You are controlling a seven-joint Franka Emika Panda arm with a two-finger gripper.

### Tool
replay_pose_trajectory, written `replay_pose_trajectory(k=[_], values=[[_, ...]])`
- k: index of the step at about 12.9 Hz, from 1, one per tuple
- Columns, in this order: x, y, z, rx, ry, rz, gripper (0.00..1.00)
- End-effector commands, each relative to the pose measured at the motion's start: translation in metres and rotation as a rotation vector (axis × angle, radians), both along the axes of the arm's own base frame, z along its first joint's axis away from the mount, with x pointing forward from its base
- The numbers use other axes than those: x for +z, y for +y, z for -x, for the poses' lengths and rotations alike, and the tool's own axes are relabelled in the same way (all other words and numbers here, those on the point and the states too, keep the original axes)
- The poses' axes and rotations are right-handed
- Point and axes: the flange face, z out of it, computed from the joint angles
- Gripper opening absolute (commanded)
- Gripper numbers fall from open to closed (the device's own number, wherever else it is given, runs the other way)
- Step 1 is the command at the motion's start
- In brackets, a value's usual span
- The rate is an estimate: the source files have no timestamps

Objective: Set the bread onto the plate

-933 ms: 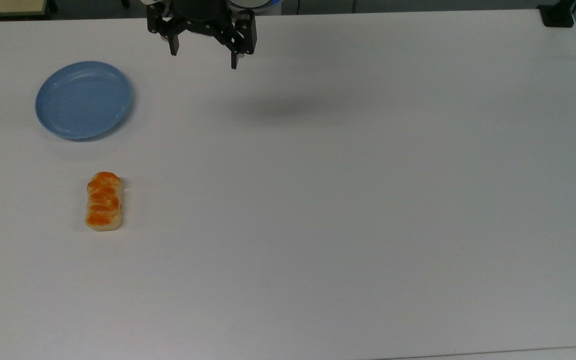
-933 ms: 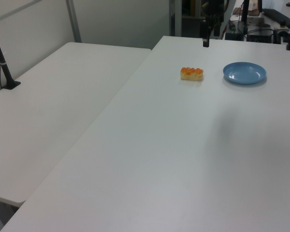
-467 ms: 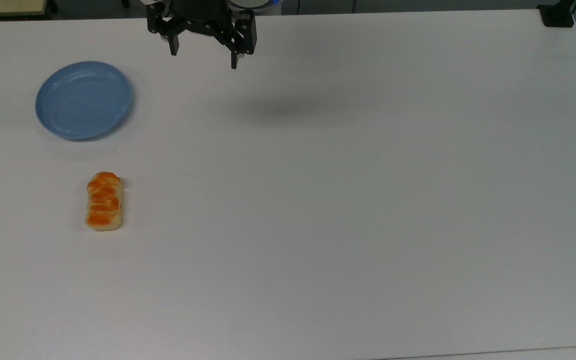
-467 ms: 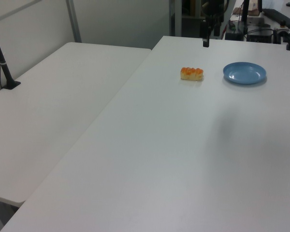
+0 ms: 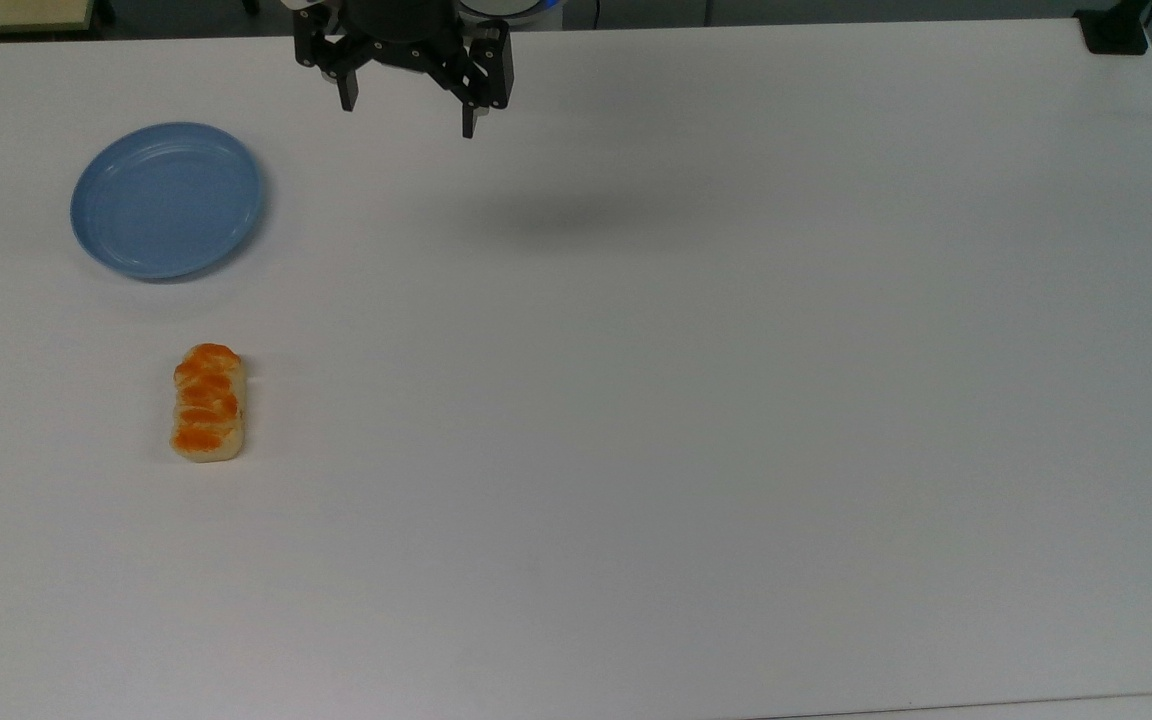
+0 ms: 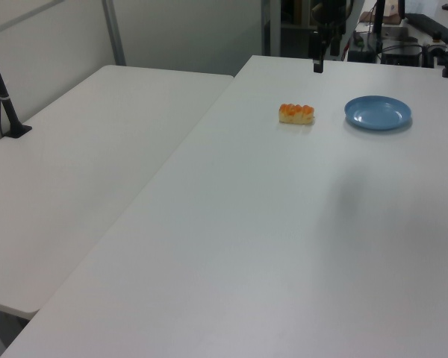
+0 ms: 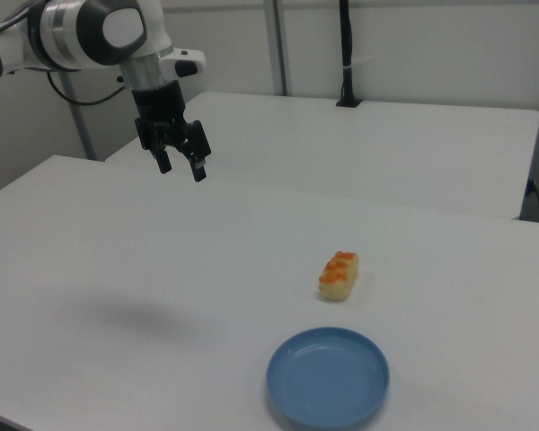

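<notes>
The bread [image 5: 207, 403] looks light and soft, so pinch its 2 long sides gently at mid-length; the gripper [image 5: 404, 117] hangs wide open, empty, near the tabletop's [image 5: 686, 400] far edge, apart from the plate [image 5: 168, 200]

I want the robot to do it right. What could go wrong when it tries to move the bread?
The bread is small and rounded, so the open gripper might squash it or let it slip. The plate lies loose on the smooth table, apart from the bread, so a low pass could nudge it.
</notes>
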Motion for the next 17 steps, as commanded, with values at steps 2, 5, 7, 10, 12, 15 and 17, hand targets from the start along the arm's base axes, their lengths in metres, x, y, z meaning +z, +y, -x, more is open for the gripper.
replay_pose_trajectory(k=[2,5,7,10,12,15,17], values=[[-0.003,-0.001,-0.001,0.002,-0.029,-0.014,1.00],[-0.013,-0.018,-0.009,-0.018,-0.031,0.000,1.00],[-0.023,-0.050,-0.025,-0.064,-0.110,-0.011,1.00],[-0.041,-0.066,-0.036,-0.084,-0.123,-0.009,1.00],[-0.052,-0.077,-0.041,-0.098,-0.121,-0.007,1.00],[-0.070,-0.099,-0.052,-0.123,-0.154,0.001,1.00],[-0.089,-0.109,-0.063,-0.124,-0.182,0.013,1.00]])
